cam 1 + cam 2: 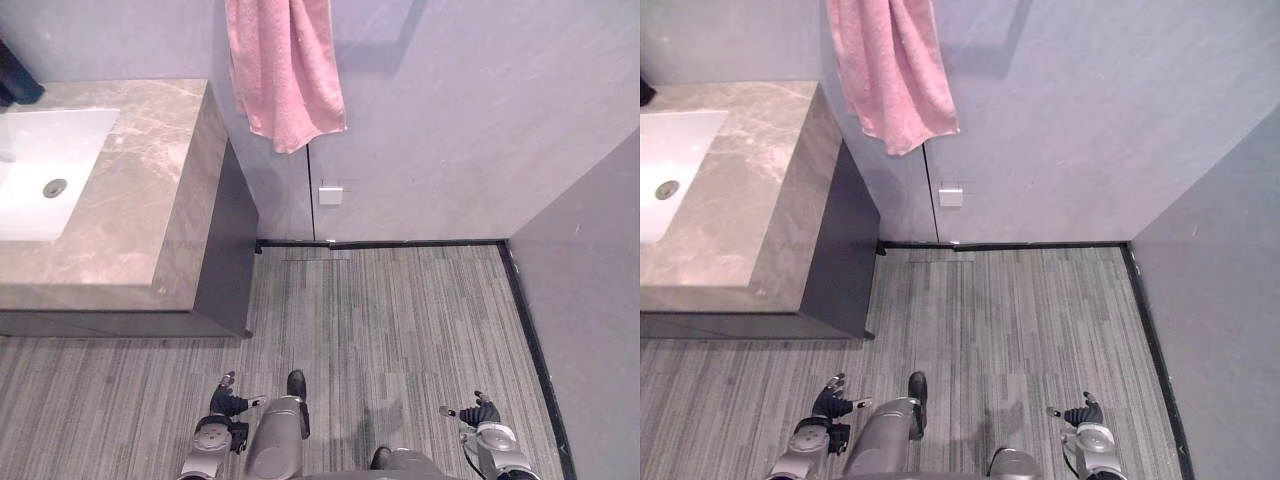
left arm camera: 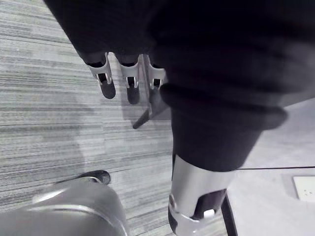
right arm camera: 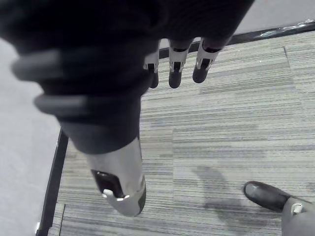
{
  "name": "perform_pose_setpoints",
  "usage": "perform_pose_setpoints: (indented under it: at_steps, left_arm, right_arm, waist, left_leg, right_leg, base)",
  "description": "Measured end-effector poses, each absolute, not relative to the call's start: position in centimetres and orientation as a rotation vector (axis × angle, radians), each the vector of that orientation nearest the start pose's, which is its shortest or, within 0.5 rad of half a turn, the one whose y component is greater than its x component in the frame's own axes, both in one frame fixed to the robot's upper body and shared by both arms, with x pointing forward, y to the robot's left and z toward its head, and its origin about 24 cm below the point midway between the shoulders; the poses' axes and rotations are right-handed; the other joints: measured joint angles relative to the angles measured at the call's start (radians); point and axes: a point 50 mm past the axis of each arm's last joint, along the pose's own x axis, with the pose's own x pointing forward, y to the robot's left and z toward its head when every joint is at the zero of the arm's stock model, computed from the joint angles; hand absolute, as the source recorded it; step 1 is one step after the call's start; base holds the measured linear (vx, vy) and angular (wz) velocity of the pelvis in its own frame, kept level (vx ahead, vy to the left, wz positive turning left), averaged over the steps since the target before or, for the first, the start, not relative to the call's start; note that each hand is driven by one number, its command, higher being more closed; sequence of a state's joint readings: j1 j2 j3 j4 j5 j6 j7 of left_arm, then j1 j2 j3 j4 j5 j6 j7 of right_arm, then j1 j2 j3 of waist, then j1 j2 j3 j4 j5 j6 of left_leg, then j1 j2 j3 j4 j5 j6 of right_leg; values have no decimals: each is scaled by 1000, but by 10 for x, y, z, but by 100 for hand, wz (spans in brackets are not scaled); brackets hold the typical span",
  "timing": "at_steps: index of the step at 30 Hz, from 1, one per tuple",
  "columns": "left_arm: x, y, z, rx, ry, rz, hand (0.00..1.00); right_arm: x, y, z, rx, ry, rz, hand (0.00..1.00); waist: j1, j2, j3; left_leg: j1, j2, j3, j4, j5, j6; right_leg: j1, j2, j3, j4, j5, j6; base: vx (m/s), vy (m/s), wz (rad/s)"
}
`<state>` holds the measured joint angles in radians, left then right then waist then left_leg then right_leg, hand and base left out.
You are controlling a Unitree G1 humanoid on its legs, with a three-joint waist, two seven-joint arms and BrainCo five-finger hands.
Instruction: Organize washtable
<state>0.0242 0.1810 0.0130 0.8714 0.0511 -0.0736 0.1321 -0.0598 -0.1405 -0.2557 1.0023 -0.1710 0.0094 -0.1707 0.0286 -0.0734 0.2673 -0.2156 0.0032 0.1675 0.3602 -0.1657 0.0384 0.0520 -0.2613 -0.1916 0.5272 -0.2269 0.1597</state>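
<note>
Both hands hang low over the striped floor [image 1: 400, 310], well apart from the counter [image 1: 130, 220]. The left hand [image 1: 228, 405] has its fingers [image 2: 107, 81] straight and slightly spread, holding nothing. The right hand [image 1: 480, 412] is the same, its fingers [image 3: 174, 73] relaxed and empty above the floor. The marble counter stands ahead and to the left of the left hand, farther from the right. A white sink [image 1: 40, 170] is set into it and a dark object [image 1: 15, 80] sits at its back edge. A pink towel [image 1: 285, 70] hangs on the wall just beside the counter's right end.
</note>
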Motion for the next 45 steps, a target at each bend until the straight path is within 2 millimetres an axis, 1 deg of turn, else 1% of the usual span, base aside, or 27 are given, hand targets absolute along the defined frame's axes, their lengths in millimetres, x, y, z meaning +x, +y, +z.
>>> perform_pose_setpoints:
  at_steps: [1, 2, 3, 4, 5, 6, 8, 9, 10, 11, 12, 14, 15, 17, 19, 20, 21, 22, 24, 25, 26, 27, 29, 32, 36, 41, 45]
  left_arm:
    - [158, 228, -123, 277, 807, 193, 0]
    - [158, 234, -122, 293, 806, 200, 0]
    - [158, 235, -121, 299, 806, 202, 0]
    - [157, 235, -122, 303, 810, 194, 0]
    - [158, 236, -121, 303, 805, 200, 0]
    - [159, 235, -121, 298, 802, 200, 0]
    - [160, 232, -121, 290, 801, 198, 0]
    - [160, 232, -122, 290, 804, 199, 0]
    - [158, 233, -122, 292, 807, 199, 0]
    - [156, 234, -123, 297, 815, 200, 0]
    - [155, 228, -126, 280, 828, 195, 0]
    - [159, 224, -125, 273, 818, 184, 0]
    - [159, 222, -126, 270, 820, 181, 0]
    - [163, 216, -126, 259, 812, 169, 0]
    - [163, 208, -127, 237, 811, 162, 0]
    - [163, 206, -127, 231, 812, 160, 0]
    - [160, 203, -129, 223, 820, 157, 0]
    - [160, 200, -130, 215, 821, 152, 0]
    - [160, 199, -129, 213, 818, 152, 0]
    - [160, 200, -129, 216, 819, 153, 0]
    - [161, 200, -129, 216, 818, 152, 0]
    - [161, 200, -129, 215, 819, 152, 0]
    - [161, 205, -128, 230, 817, 158, 0]
    - [156, 211, -130, 242, 832, 166, 0]
    - [147, 215, -133, 253, 862, 172, 0]
    - [138, 217, -136, 254, 887, 177, 0]
    - [139, 218, -135, 248, 877, 185, 0]
  right_arm:
    - [153, -240, -133, -234, 943, -361, 0]
    - [153, -237, -134, -235, 947, -351, 0]
    - [152, -236, -134, -242, 949, -341, 0]
    - [153, -234, -134, -250, 947, -328, 0]
    - [154, -234, -134, -257, 945, -321, 0]
    - [154, -234, -134, -259, 945, -319, 0]
    - [153, -233, -134, -262, 948, -316, 0]
    - [153, -233, -134, -263, 948, -315, 0]
    - [150, -234, -135, -264, 955, -317, 0]
    - [138, -237, -139, -271, 985, -323, 0]
    - [138, -243, -138, -285, 986, -332, 0]
    - [147, -248, -133, -280, 962, -353, 0]
    - [147, -249, -133, -275, 962, -361, 0]
    - [139, -250, -135, -268, 984, -371, 0]
    - [130, -250, -138, -261, 1006, -381, 0]
    - [128, -250, -139, -258, 1012, -384, 0]
    - [127, -248, -140, -242, 1010, -392, 0]
    - [129, -247, -139, -225, 1001, -404, 0]
    - [134, -247, -138, -214, 988, -408, 0]
    - [136, -246, -137, -201, 980, -418, 0]
    - [136, -247, -137, -197, 980, -424, 0]
    - [135, -248, -137, -195, 983, -428, 0]
    - [127, -244, -141, -184, 1008, -427, 0]
    - [129, -243, -140, -183, 1003, -424, 0]
    - [128, -243, -141, -191, 1004, -420, 0]
    - [118, -243, -144, -208, 1035, -409, 0]
    - [116, -245, -144, -213, 1039, -411, 0]
  waist:
    - [-6, 1, 1]
    - [-12, 1, 1]
    - [-13, 1, 1]
    - [-16, 2, 0]
    - [-19, 10, 4]
    - [-19, 16, 7]
    - [-31, 29, 15]
    - [-39, 28, 15]
    - [-47, 14, 9]
    - [-52, -12, 3]
    - [-52, 17, 12]
    - [-59, 38, 9]
    - [-65, 45, 7]
    - [-70, 56, 7]
    - [-66, 66, 8]
    - [-62, 71, 9]
    - [-51, 70, 7]
    - [-40, 67, 6]
    - [-34, 67, 6]
    - [-28, 71, 4]
    - [-27, 79, 0]
    - [-26, 84, -1]
    - [-15, 64, -14]
    - [-13, 60, -16]
    - [-15, 60, -24]
    - [-16, 54, -70]
    - [-16, 49, -78]
  left_leg:
    - [62, -8, -2, -16, -27, 14]
    - [124, -7, -4, -40, -45, 16]
    - [156, -5, -4, -59, -49, 17]
    - [219, 1, -6, -103, -49, 17]
    - [262, 18, -9, -137, -49, 16]
    - [280, 30, -13, -150, -49, 16]
    - [329, 78, -27, -170, -50, 15]
    - [338, 87, -30, -170, -54, 7]
    - [364, 90, -31, -167, -74, -29]
    - [395, 77, -45, -160, -119, -99]
    - [410, 104, -60, -157, -138, -113]
    - [404, 136, -89, -131, -129, -125]
    - [401, 143, -98, -117, -127, -127]
    - [378, 168, -118, -20, -105, -169]
    - [258, 225, -123, 288, -53, -270]
    - [225, 245, -112, 365, -60, -258]
    - [173, 265, -72, 438, -76, -231]
    - [130, 262, -36, 427, -93, -202]
    - [94, 233, -21, 281, -107, -172]
    - [86, 205, -31, 135, -100, -164]
    - [88, 189, -39, 10, -44, -148]
    - [91, 179, -52, -35, 45, -130]
    - [128, 131, -52, -83, 59, -127]
    - [155, 102, -42, -95, 58, -124]
    - [204, 85, -30, -154, 65, -113]
    - [231, 82, -32, -223, 89, -104]
    - [248, 78, -36, -262, 110, -103]
  right_leg:
    - [-54, -24, 13, 174, 25, 14]
    - [-101, -21, 15, 301, -1, 2]
    - [-124, -17, 8, 338, -20, -5]
    - [-169, -2, -24, 357, -47, -46]
    - [-217, 28, -60, 317, -67, -81]
    - [-240, 48, -77, 278, -74, -94]
    - [-324, 116, -111, 51, -51, -109]
    - [-335, 131, -110, -30, -15, -114]
    - [-333, 151, -93, -211, 98, -112]
    - [-325, 151, -48, -291, 329, -141]
    - [-324, 168, -57, -254, 304, -178]
    - [-358, 184, -53, -153, 199, -192]
    - [-357, 186, -60, -135, 175, -195]
    - [-315, 192, -90, -127, 130, -200]
    - [-203, 216, -124, -198, 103, -214]
    - [-173, 226, -130, -222, 105, -219]
    - [-125, 233, -138, -257, 109, -222]
    - [-96, 230, -140, -281, 116, -217]
    - [-72, 221, -137, -306, 121, -210]
    - [-68, 211, -131, -308, 121, -202]
    - [-63, 210, -128, -305, 118, -187]
    - [-58, 209, -122, -305, 112, -173]
    - [-32, 183, -104, -342, 116, -132]
    - [-4, 159, -96, -365, 122, -118]
    - [13, 156, -81, -380, 123, -113]
    - [12, 163, -78, -394, 124, -114]
    - [13, 164, -80, -397, 125, -115]
  base:
    - [446, 130, -4]
    - [347, 73, -2]
    - [424, 50, 0]
    - [493, -12, 0]
    - [490, -40, 3]
    - [473, -98, 8]
    - [383, -146, 18]
    - [394, -189, 36]
    - [411, -209, 47]
    - [427, -231, 41]
    - [401, -209, 23]
    - [408, -242, 3]
    - [369, -252, 22]
    - [261, -179, 39]
    - [280, -157, 45]
    - [253, -92, 21]
    - [233, -52, 5]
    - [272, -31, 0]
    - [213, 29, -4]
    - [188, 112, -9]
    - [196, 133, -11]
    - [198, 137, -8]
    - [184, 117, 7]
    - [119, 112, 2]
    - [46, 25, -12]
    - [2, -29, -2]
    - [-9, -5, 1]
